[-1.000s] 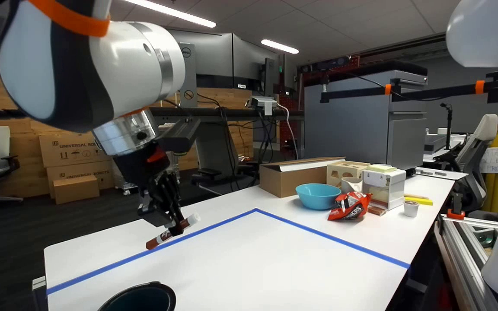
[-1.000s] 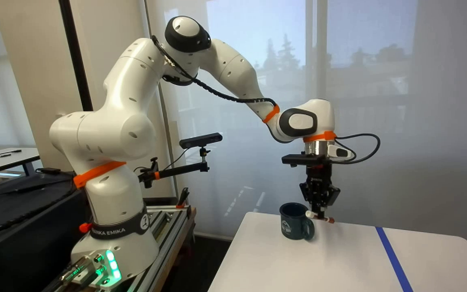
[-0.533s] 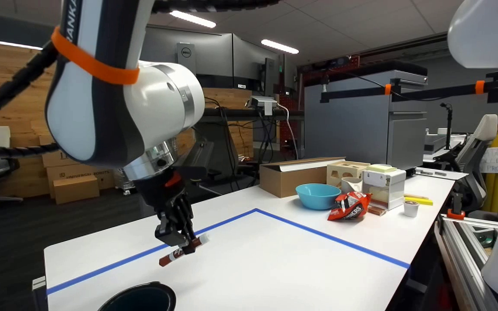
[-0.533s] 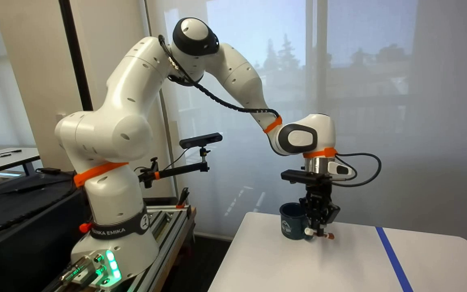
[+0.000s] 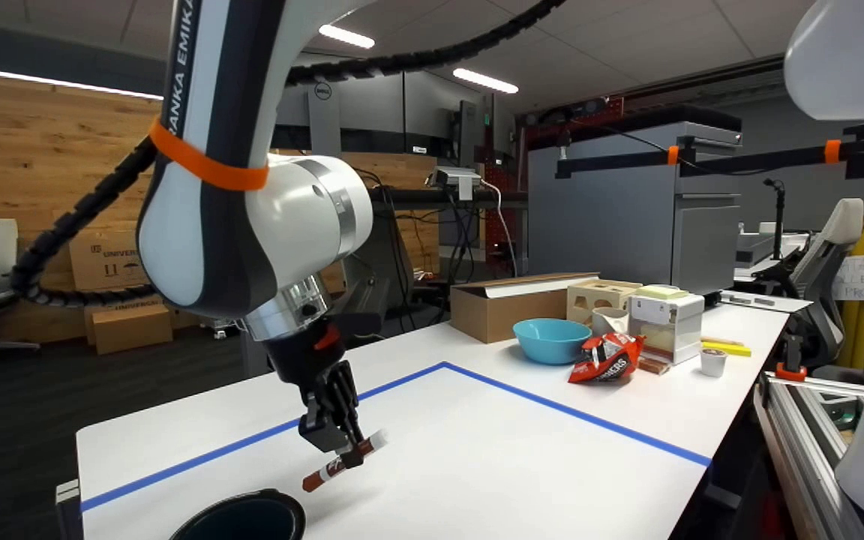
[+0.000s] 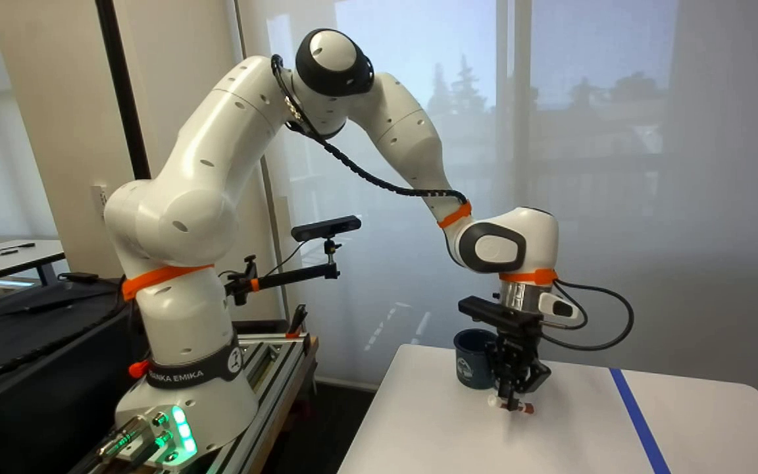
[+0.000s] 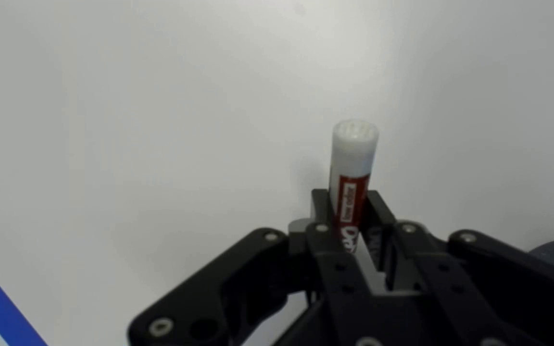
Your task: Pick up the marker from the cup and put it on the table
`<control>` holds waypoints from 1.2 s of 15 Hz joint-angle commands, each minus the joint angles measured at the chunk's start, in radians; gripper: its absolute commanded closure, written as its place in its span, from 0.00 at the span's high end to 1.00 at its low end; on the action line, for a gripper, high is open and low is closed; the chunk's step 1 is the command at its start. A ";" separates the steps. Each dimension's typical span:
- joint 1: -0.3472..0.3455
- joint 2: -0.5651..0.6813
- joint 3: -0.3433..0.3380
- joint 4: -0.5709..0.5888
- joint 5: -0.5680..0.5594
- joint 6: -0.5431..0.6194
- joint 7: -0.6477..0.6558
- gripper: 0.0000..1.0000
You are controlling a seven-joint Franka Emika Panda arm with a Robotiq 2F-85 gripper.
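Marker (image 7: 350, 187) clamped in the downturned tool (image 7: 348, 204), the arm (image 6: 408, 135) stands arched over the table (image 6: 448, 438).

In an exterior view the upper arm (image 6: 216, 131) leans up above the base (image 6: 214, 409) (green lights (image 6: 185, 430) glow there) to a high elbow (image 6: 333, 62); the forearm (image 6: 408, 131) slopes down to the wrist (image 6: 492, 247). Beneath it the end effector (image 6: 512, 402) points downward, and in the wrist view its fingers (image 7: 322, 206) stand close together, clamped, a narrow gap between them.
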 commanded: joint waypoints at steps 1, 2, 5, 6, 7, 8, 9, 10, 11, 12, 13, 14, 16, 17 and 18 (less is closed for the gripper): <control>-0.057 -0.015 0.047 0.035 0.012 -0.032 -0.038 0.05; -0.066 -0.018 0.055 0.037 0.011 -0.031 -0.041 0.05; -0.082 -0.034 0.071 0.043 0.003 -0.032 -0.040 0.05; -0.082 -0.042 0.071 0.045 0.001 -0.028 -0.036 0.05; -0.083 -0.049 0.071 0.047 -0.002 -0.025 -0.033 0.05; -0.084 -0.052 0.070 0.049 -0.006 -0.029 -0.030 0.05; -0.083 -0.058 0.070 0.050 -0.008 -0.025 -0.028 0.05; -0.083 -0.061 0.071 0.051 -0.009 -0.023 -0.029 0.05; -0.077 -0.067 0.066 0.053 -0.015 -0.023 -0.019 0.05; -0.069 -0.072 0.062 0.055 -0.021 -0.024 -0.011 0.29; -0.065 -0.070 0.060 0.055 -0.026 -0.022 -0.011 0.46; -0.062 -0.064 0.060 0.053 -0.028 -0.022 -0.014 0.53; -0.048 -0.049 0.054 0.049 -0.031 -0.026 -0.008 0.69; -0.039 -0.032 0.049 0.045 -0.033 -0.027 -0.010 0.75; -0.029 -0.025 0.045 0.044 -0.034 -0.024 -0.008 0.82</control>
